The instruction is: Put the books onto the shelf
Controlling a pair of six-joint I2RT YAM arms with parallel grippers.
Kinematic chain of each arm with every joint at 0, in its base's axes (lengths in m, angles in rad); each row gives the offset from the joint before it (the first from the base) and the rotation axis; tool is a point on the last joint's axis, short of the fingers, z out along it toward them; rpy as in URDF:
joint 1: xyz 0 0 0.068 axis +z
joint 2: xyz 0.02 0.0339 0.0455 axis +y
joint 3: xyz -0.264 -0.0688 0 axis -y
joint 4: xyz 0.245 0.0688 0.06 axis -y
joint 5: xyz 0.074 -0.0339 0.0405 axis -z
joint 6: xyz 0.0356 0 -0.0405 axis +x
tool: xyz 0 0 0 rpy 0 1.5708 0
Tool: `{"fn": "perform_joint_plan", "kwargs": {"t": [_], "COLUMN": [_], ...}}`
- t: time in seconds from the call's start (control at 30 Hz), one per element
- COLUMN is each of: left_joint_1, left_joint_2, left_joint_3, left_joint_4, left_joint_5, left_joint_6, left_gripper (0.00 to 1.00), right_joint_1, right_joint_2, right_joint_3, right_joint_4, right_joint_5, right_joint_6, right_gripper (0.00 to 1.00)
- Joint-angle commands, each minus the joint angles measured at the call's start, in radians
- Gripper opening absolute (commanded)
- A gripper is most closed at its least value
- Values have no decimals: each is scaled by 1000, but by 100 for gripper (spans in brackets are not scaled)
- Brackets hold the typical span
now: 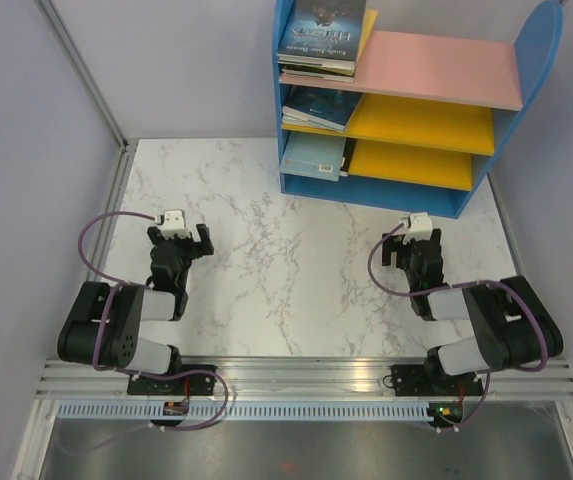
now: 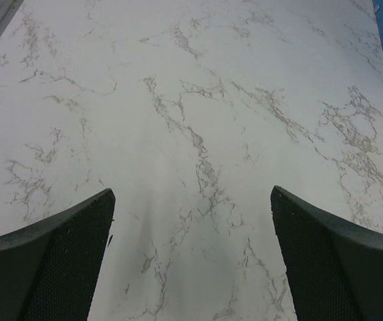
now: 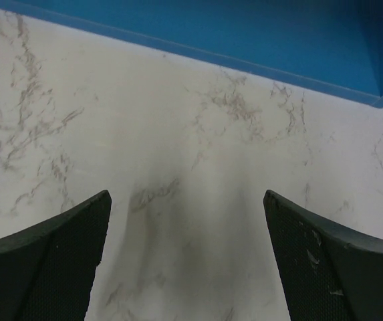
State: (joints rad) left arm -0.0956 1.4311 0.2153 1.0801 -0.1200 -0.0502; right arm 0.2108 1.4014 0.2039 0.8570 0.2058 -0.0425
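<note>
A smooth, marble-patterned table [image 1: 266,290] with a faint sheen fills mid-frame. At upper right, boards of the shelf [image 1: 436,65] look smooth and matt, the books [image 1: 321,35] glossy-covered. Black pads [image 2: 57,267] on the left gripper [image 2: 192,194] look finely dimpled.

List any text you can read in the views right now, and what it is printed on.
Dark-covered book on top of the shelf: pale title lettering, too blurred to read.
Dark blue book, middle tier: faint print, unreadable.
Pale blue book, bottom tier: small marks, too small to read.
Shelf panels and table: none.
Both wrist views: none.
</note>
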Motion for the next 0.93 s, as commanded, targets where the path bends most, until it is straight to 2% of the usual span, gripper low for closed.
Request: {"fn": "perform_joint_plan", "kwargs": {"t": [0.0,0.03,0.1,0.13,0.2,0.23,0.33,0.9], "left_joint_1": [5,5,5,5,5,5,5,5], "left_joint_2": [5,5,5,5,5,6,6,6], "left_joint_3": [-5,-5,-5,-4,-5,-5,-5,-5], "left_joint_4": [84,86,86,86,84,86,86,86], "left_joint_5": [-6,-6,-6,-6,-6,-6,-6,-6], "left_joint_6": [49,49,49,49,49,49,49,49], "left_gripper": [100,100,100,100,100,100,100,100], "right_joint_1": [-46,-65,-88,-88,-87,-85,-87,-88], "right_joint_2": [85,96,147,148,122,131,123,125], "right_joint_3": [85,63,13,-6,3,-10,11,8], "right_joint_4": [160,265,365,440,344,434,377,382], "right_joint_5": [97,98,78,11,-54,-48,-49,-37], "right_joint_6": [37,70,81,52,18,21,20,24], "right_gripper": [98,98,98,98,98,98,98,98]}}
